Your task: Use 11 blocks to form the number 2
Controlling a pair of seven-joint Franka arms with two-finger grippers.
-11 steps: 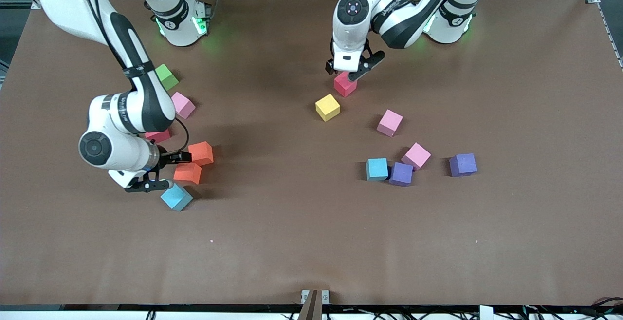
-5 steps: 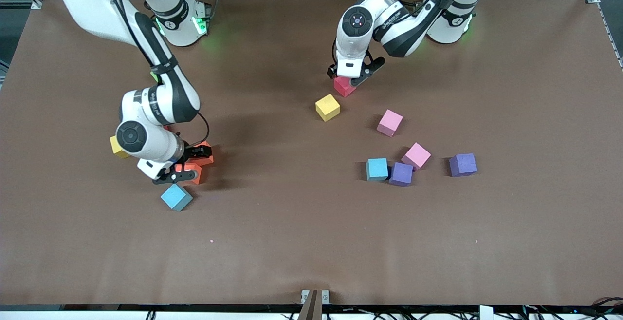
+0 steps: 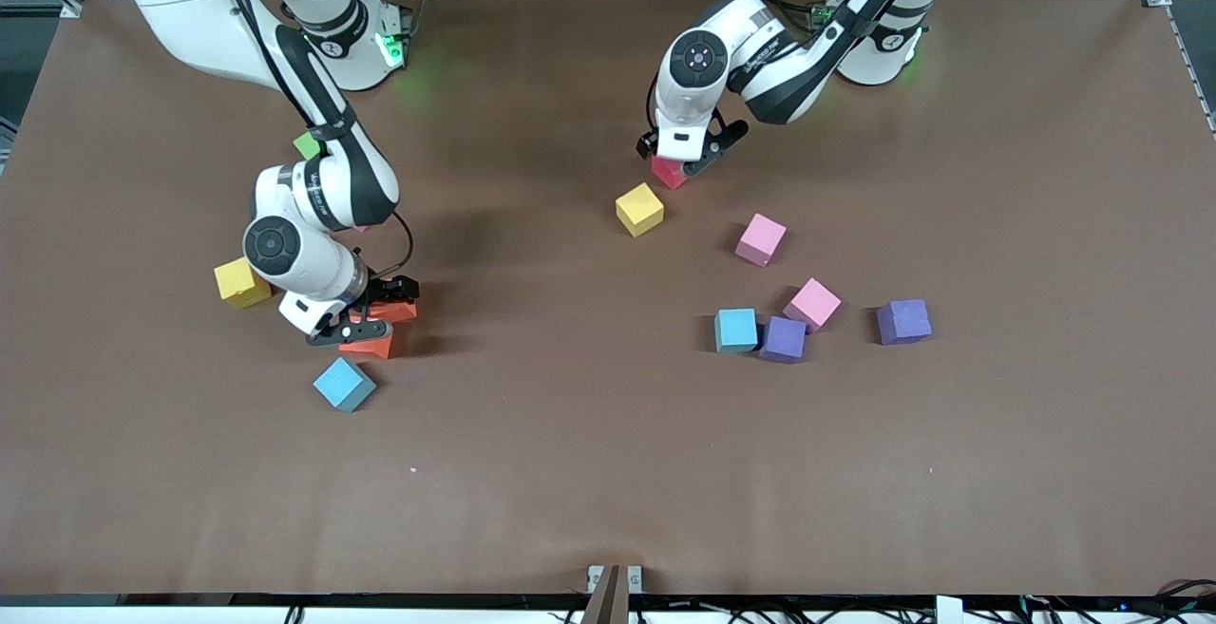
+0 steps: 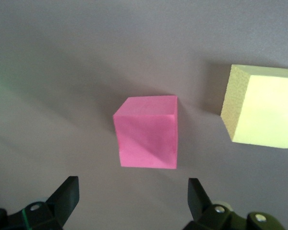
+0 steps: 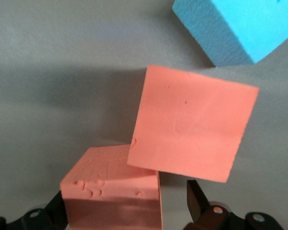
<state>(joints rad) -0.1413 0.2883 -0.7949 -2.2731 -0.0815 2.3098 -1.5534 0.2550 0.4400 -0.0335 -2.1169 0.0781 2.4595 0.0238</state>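
The left gripper (image 3: 686, 157) is hovering over the red block (image 4: 147, 132), fingers fully open, empty. The right gripper (image 3: 366, 313) is likewise open over the two orange blocks (image 5: 192, 129).

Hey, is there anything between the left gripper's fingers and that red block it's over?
No. In the left wrist view the open left gripper frames the red block with only bare table between them.

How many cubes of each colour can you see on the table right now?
Yellow cubes: 2
Orange cubes: 2
Blue cubes: 2
Pink cubes: 3
Purple cubes: 2
Red cube: 1
Green cube: 1
Total: 13 in view; the right arm may hide more.
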